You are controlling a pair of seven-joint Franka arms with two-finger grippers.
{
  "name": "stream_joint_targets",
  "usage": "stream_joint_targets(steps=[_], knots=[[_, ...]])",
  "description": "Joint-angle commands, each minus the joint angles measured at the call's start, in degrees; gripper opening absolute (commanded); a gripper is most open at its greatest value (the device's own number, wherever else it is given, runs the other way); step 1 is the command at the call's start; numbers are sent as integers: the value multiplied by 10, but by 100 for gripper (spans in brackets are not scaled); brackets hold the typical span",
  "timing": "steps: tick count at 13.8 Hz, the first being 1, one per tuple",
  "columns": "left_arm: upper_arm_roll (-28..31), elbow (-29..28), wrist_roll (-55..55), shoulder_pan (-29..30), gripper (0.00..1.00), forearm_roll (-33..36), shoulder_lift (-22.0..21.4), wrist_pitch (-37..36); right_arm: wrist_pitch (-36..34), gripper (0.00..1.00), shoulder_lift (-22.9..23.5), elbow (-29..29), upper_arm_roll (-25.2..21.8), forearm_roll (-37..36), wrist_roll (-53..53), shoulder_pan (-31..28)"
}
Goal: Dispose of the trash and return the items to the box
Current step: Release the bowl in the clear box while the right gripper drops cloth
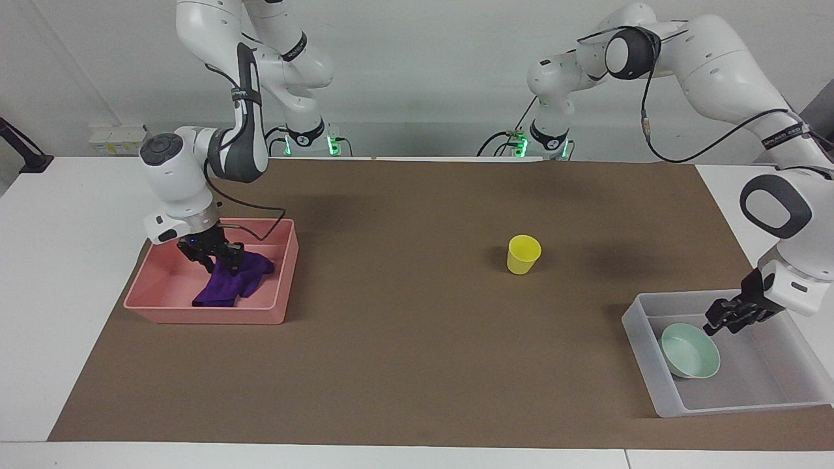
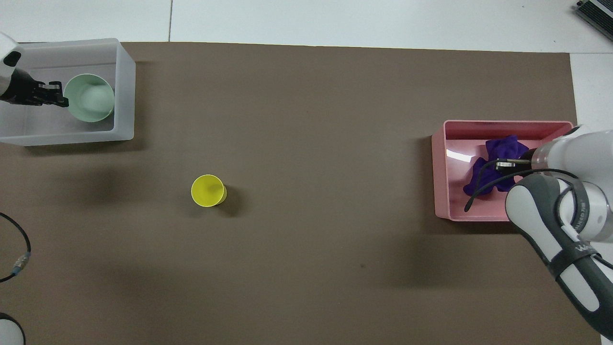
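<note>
The purple cloth, the trash (image 1: 231, 284) (image 2: 500, 148), lies crumpled on the floor of the pink bin (image 1: 202, 318) (image 2: 438, 177). My right gripper (image 1: 218, 259) is down at it, fingers on the cloth. The mint-green bowl (image 1: 689, 350) (image 2: 89, 97) is held tilted in the clear box (image 1: 642, 339) (image 2: 125, 96), against the wall toward the table's middle. My left gripper (image 1: 715, 324) (image 2: 61, 94) grips the bowl's rim, inside the box. The yellow cup (image 1: 523, 254) (image 2: 208, 190) stands upright on the brown mat between the two containers.
The brown mat (image 1: 404, 365) covers most of the white table. The pink bin sits at the right arm's end, the clear box at the left arm's end. A loose black cable (image 2: 14, 254) shows near the left arm's base.
</note>
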Motion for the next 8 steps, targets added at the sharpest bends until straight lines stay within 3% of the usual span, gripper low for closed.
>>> stream_joint_targets(steps=[1, 4, 7, 8], knots=[[6, -169, 1, -28, 100, 2, -136, 21, -97, 100, -13, 73, 8, -4, 13, 15], [7, -271, -50, -78, 100, 11, -222, 20, -177, 100, -49, 110, 11, -5, 56, 41], [6, -338, -85, -133, 100, 33, -255, 37, -227, 100, -93, 116, 14, -10, 70, 46], [6, -383, -108, -156, 100, 43, -273, 77, -255, 100, -101, 130, 18, -11, 70, 50]])
